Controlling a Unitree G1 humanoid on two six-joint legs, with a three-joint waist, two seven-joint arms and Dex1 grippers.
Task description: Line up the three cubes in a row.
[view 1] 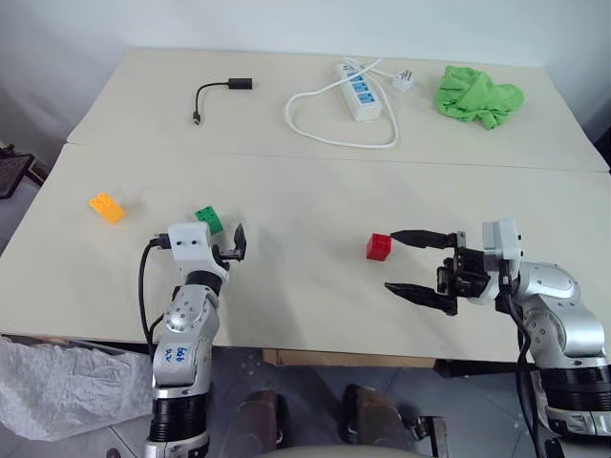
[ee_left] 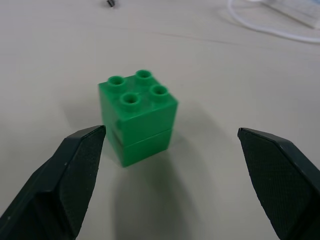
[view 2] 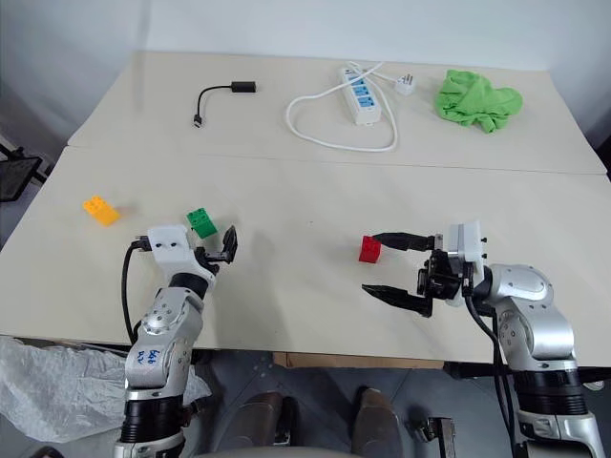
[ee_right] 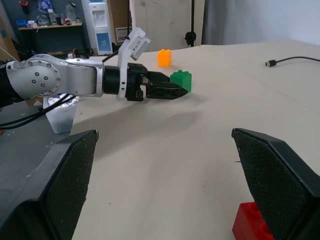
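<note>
Left hand (ee_left: 170,175) spread wide — green cube (ee_left: 137,116) sits on the desk (view 1: 305,200) just ahead of its fingers, untouched. Right hand (view 1: 409,261) also spread, red cube (view 1: 378,246) beside its upper fingertip; orange-yellow cube (view 1: 107,207) well apart, leftward.

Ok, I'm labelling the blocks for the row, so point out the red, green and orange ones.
red cube (view 1: 378,246), left eye view, its top face.
green cube (ee_left: 137,117), left wrist view, its front side.
orange-yellow cube (view 1: 107,207), left eye view, its studded top.

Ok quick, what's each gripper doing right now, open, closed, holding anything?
Left gripper: open, empty, green cube just ahead between its fingers.
Right gripper: open, empty, red cube beside one fingertip.
</note>
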